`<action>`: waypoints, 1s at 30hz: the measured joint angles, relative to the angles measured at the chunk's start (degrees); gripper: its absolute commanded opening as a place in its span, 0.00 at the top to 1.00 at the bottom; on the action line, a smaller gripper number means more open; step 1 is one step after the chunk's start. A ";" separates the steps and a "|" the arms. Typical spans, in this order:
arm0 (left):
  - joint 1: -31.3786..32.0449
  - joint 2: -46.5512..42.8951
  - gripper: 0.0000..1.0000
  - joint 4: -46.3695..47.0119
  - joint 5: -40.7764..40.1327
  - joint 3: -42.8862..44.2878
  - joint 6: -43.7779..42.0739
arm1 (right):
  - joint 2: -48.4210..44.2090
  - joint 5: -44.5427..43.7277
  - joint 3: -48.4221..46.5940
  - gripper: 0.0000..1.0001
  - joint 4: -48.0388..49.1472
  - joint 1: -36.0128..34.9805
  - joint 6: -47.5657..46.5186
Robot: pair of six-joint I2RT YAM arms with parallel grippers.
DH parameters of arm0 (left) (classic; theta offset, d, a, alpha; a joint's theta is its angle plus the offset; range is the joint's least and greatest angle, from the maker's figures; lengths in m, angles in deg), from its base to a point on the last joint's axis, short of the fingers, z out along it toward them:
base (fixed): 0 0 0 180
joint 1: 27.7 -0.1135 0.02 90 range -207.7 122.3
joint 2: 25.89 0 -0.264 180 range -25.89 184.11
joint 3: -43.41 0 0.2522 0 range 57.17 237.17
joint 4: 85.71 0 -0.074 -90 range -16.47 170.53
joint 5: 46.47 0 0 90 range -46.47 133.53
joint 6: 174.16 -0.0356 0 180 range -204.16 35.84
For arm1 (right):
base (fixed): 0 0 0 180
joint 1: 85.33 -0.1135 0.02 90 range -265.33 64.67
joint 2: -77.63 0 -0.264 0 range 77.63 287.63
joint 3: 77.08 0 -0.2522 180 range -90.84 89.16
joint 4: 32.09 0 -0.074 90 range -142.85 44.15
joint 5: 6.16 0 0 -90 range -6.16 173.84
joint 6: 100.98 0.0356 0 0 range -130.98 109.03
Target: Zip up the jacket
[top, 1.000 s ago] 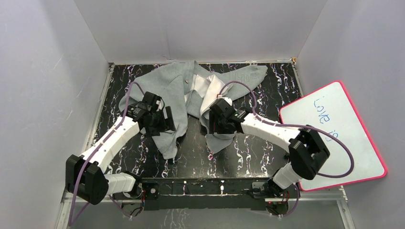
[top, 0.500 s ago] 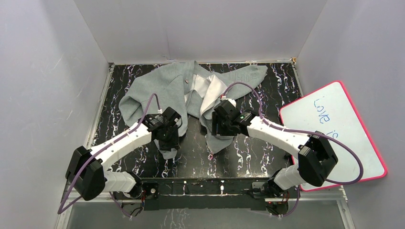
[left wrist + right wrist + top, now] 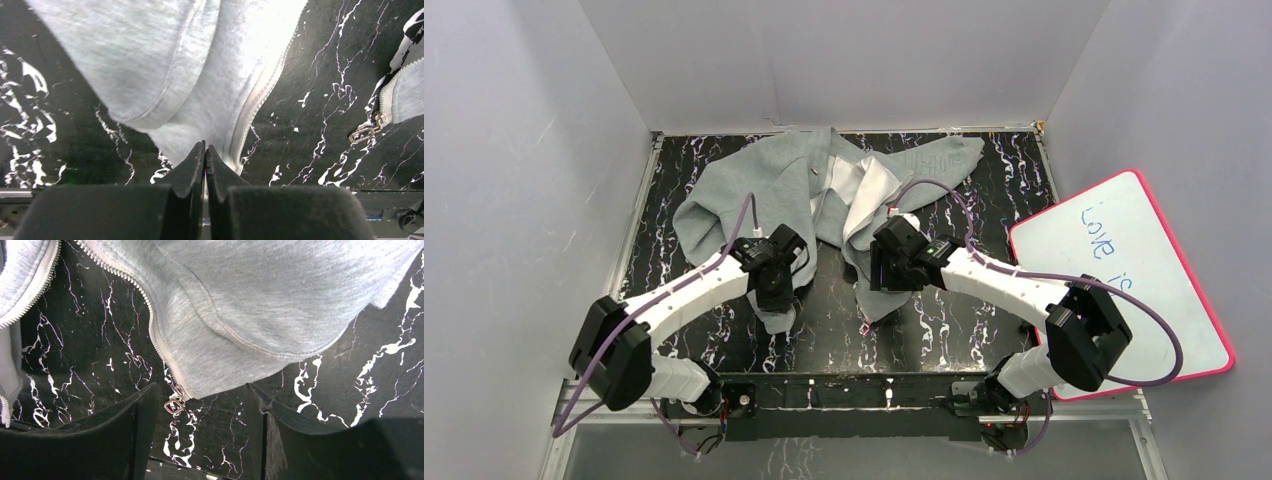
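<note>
While it lies unzipped and face up across most of the depth of the black, white-veined table [image 3: 829, 335], the jacket [image 3: 764, 180] shows as a soft, light grey fleece. Its white lining [image 3: 869, 190] is laid bare where the front falls open. The cloth is rumpled and heaped into folds at the far left. One sleeve [image 3: 939, 155] reaches toward the far right corner and carries faint lettering.

The body runs lengthwise from the far wall toward the arms, collar end far and hems near, so its long axis lies roughly front to back. The two front panels spread apart toward the near side like an upside-down V, with bare table between them. The left panel [image 3: 774, 320] ends nearer the arm bases than the right panel [image 3: 880, 301]. Pale zipper teeth [image 3: 260, 95] line the inner edge of the left panel, and a stitched hem band curves along its bottom. At the bottom corner of the right panel a small metal zipper pull [image 3: 173, 404] lies on the table.

The left gripper [image 3: 205, 149] is closed, its fingers pressed together with the tips at the hem of the left panel, beside the teeth. Whether any cloth is pinched there cannot be told. The right gripper [image 3: 202, 390] stands open over the hem corner of the right panel, with the pull just beside one finger, and it holds nothing.
</note>
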 measured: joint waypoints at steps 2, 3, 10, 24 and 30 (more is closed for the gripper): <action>0.13 2.36 1.00 1.75 0.98 -0.13 -0.28 | 0.00 0.00 0.00 0.30 0.15 0.00 0.00; 0.33 3.50 1.00 2.75 1.60 -0.24 -0.42 | 0.00 0.00 0.00 0.30 0.20 0.00 0.00; 3.52 11.93 1.00 11.08 6.34 -1.64 -0.57 | 0.00 0.13 1.14 0.30 0.48 0.00 0.04; 5.68 6.69 0.57 8.55 6.12 2.89 -2.38 | -2.49 -0.02 1.66 0.30 0.42 0.00 0.11; 5.68 -3.67 0.51 3.91 3.23 4.85 -2.56 | -2.49 0.00 1.66 0.30 0.46 0.00 0.09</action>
